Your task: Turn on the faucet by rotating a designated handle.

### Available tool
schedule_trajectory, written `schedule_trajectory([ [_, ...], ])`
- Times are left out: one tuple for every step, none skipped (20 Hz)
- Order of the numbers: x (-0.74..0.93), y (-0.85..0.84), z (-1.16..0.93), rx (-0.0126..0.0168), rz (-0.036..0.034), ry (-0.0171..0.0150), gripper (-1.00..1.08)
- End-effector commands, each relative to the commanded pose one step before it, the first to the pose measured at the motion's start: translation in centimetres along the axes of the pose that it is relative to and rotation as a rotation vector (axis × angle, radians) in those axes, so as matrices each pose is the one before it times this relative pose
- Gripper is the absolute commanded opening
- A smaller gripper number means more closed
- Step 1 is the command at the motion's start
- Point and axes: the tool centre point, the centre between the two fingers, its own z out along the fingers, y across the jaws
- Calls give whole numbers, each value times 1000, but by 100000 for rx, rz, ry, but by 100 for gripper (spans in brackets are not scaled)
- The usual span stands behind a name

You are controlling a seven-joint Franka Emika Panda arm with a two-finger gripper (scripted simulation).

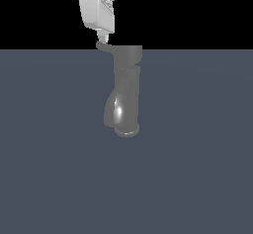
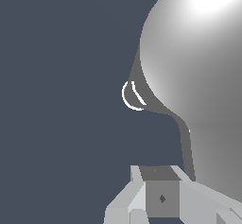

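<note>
Exterior view: glossy dark grey faucet upright near the middle of a flat grey-blue table, short spout bulging at its lower left and ending above a ringed round foot.
Handle: short thin lever jutting from the wide cap toward the exterior view's left, upturned tip just under the white arm.
Tool: directly above the handle tip, at or very near contact; only one small light fingertip distinct from outside.
Wrist view: large bright rounded faucet cap filling one side, handle running as a broad light-grey surface from the cap down the right side, ringed foot visible past the cap's edge.
Tool state: grey fingers both visible on the left side of the near end of the handle, not straddling it; whether open or pressed onto the lever, cannot tell from either picture.
Progress: approach looks finished, tool placed at the lever tip; rotation judged not yet under way or only just starting, since the handle points sideways with nothing marking an "on" position.
Left to do: sideways sweep of the lever around the cap's axis until the required angle.
Containers: none in view; nothing holding anything else on the table.
Water: none shown.
</note>
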Motion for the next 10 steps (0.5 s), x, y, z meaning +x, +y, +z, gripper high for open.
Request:
schedule_trajectory([
  [-260, 970, -5, -567, -173, 137, -100],
  [-76, 266, 1, 0, 0, 0, -100],
  [-76, 267, 1, 0, 0, 0, -100],
  [-76, 268, 1, 0, 0, 0, -100],
  [-77, 268, 1, 0, 0, 0, -100],
  [-77, 269, 1, 0, 0, 0, -100],
  [-77, 270, 1, 0, 0, 0, -100],
  [-56, 271, -8, 18, 45, 8, -100],
  [-78, 272, 0, 0, 0, 0, -100],
  [-79, 273, 0, 0, 0, 0, -100],
])
